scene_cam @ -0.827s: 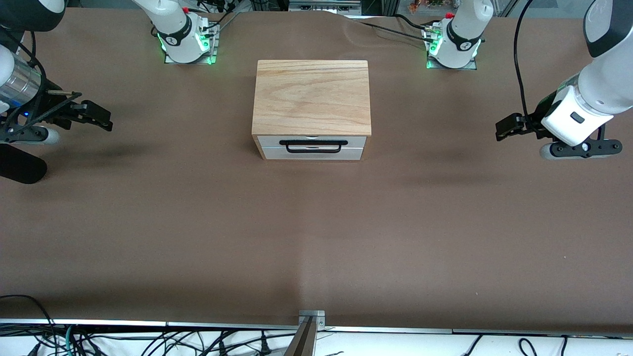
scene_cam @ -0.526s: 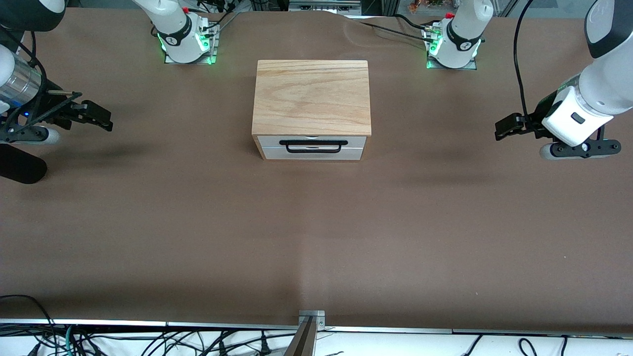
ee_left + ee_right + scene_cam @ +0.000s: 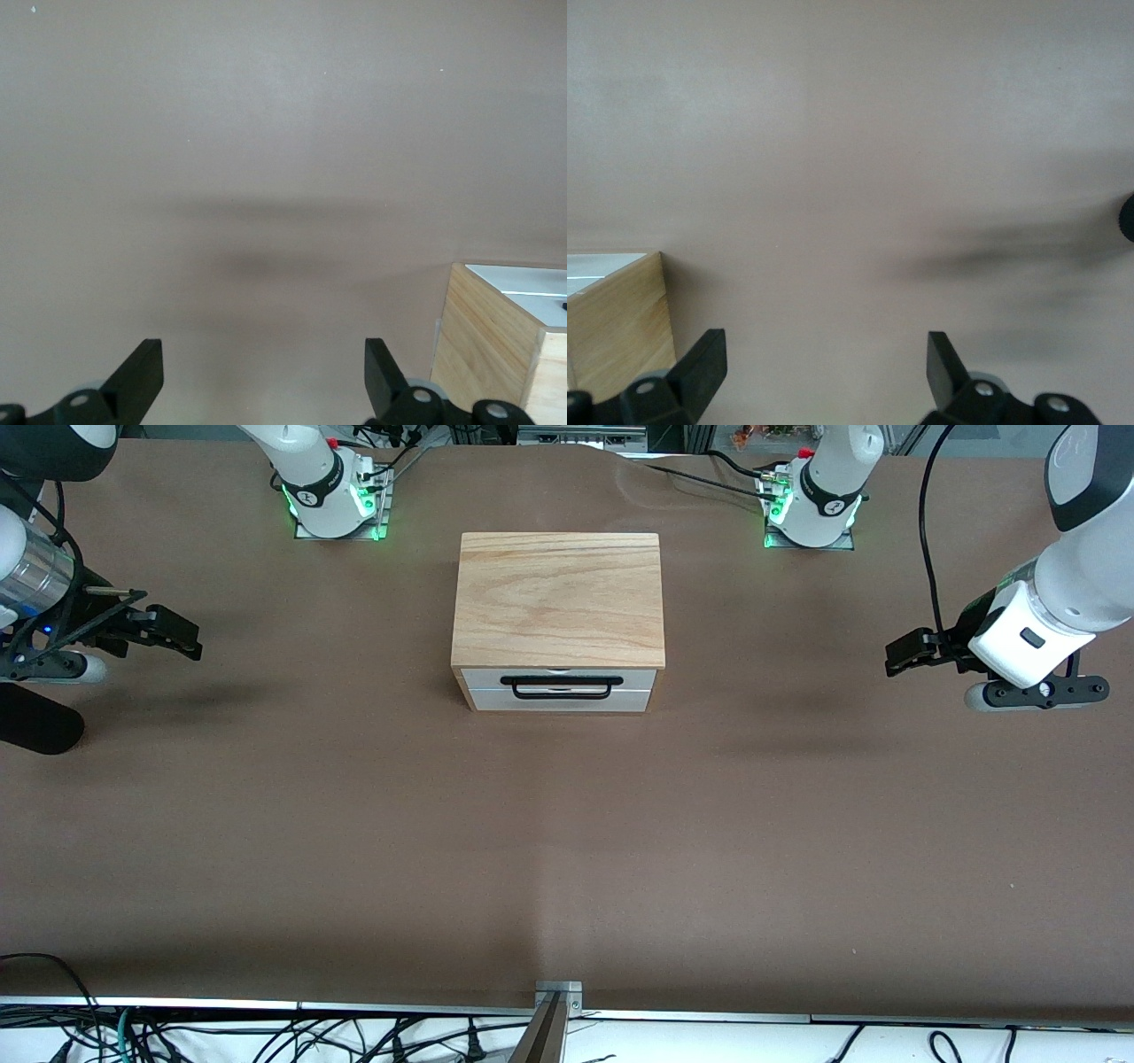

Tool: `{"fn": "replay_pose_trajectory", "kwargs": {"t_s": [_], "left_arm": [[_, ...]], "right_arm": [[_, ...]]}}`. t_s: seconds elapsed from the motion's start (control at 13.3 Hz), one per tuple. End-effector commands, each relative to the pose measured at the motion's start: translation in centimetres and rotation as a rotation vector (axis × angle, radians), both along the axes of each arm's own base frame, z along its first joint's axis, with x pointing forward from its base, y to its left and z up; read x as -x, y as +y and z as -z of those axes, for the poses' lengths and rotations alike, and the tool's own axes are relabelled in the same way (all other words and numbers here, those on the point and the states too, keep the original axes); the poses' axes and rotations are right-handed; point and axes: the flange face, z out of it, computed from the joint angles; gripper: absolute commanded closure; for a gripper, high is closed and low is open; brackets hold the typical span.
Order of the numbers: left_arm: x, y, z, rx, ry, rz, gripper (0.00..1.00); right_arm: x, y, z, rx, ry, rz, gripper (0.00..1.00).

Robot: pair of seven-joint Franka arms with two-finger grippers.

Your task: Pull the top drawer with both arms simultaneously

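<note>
So the top drawer (image 3: 561,677) sits fully shut inside the light oak cabinet (image 3: 558,598), which stands on the brown desk (image 3: 567,824) about midway between the two arm bases. Its white front panel faces the front camera, and the thin black wire handle (image 3: 560,686) hangs across it with nothing touching it. A second white panel shows just under the top drawer.

Both arms are parked way out at the sides. The left claw (image 3: 895,657) hangs over bare desk toward the left arm's end, well apart from the cabinet, pointing almost straight down. In the left wrist view its fingers (image 3: 142,376) are spread wide with only desk between them, and a corner of the cabinet (image 3: 496,332) peeks in at the edge.

The right claw (image 3: 190,642) is the mirror of that, over bare desk toward the right arm's end, also well clear of the cabinet. Its fingers (image 3: 704,363) are spread wide too, holding nothing, with a bit of cabinet side (image 3: 616,314) showing in the right wrist view.
</note>
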Motion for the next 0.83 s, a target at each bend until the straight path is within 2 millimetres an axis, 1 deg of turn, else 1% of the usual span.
{"fn": "replay_pose_trajectory", "kwargs": {"t_s": [0.0,0.3,0.45,0.6,0.75], "left_arm": [[0.4,0.0,0.1,0.022,-0.01,-0.012,0.0],[0.3,0.0,0.3,0.023,-0.008,-0.011,0.0],[-0.1,-0.3,0.8,0.067,-0.003,-0.016,0.0],[-0.6,-0.3,1.1,0.071,-0.024,-0.014,0.0],[-1.3,-0.2,2.0,0.072,-0.037,-0.016,0.0]], "right_arm": [[0.2,0.1,-0.4,-0.008,-0.005,-0.011,0.0],[0.2,0.2,-0.3,-0.012,-0.001,-0.011,0.0],[0.2,0.1,-0.3,-0.012,-0.001,-0.009,0.0],[0.3,0.2,-0.4,-0.015,-0.001,-0.009,0.0],[0.4,1.2,-0.5,-0.017,-0.002,-0.021,0.0]]}}
